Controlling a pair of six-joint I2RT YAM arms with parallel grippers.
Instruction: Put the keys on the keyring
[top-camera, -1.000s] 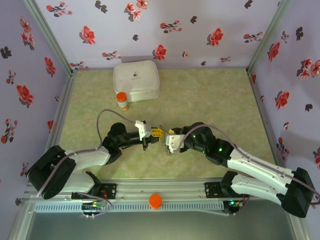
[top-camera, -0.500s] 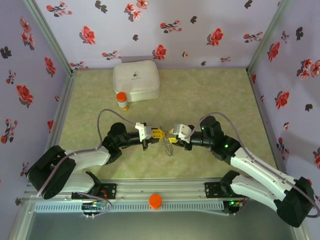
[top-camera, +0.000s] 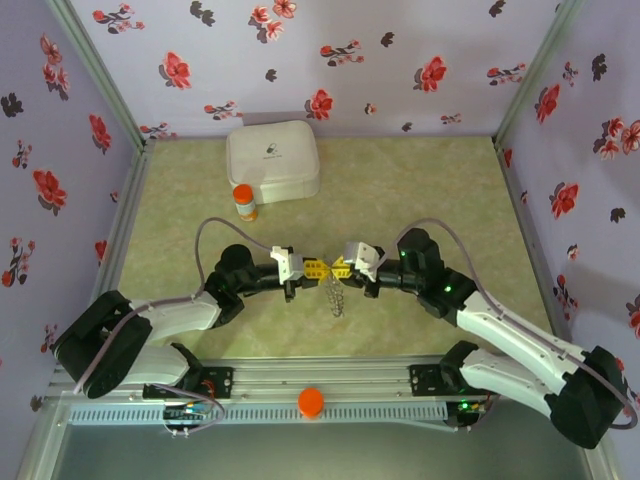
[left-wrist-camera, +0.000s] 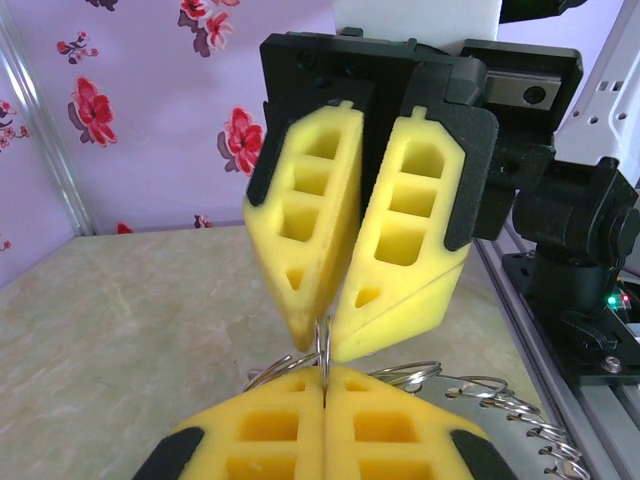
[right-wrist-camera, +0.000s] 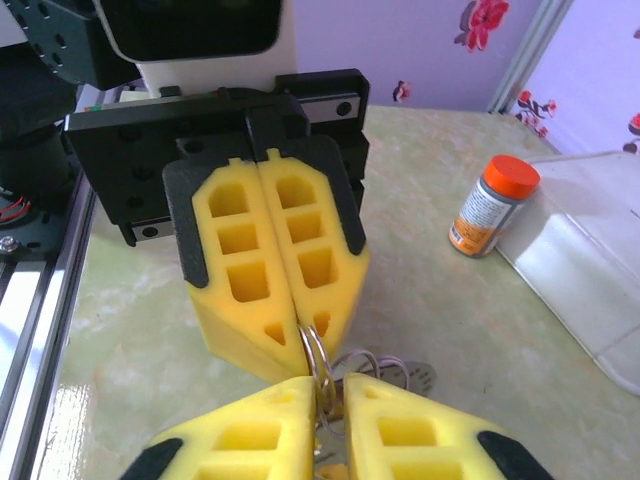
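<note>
Centrally, the green table (top-camera: 420, 190) carries a white case (top-camera: 272, 160) at the back, with an orange-capped bottle (top-camera: 244, 203) just in front of it. Nearer the front, my two arms meet tip to tip. My left end effector (top-camera: 322, 269) is pressed together on the keyring (top-camera: 336, 293). My right end effector (top-camera: 339, 268) is closing on the same wire from the opposite side, and the remaining loops hang below them.

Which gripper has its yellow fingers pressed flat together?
The left gripper: its pads lie flush throughout, pinching the wire ring. The right gripper's fingers slant, with a small gap between the tips.
</note>
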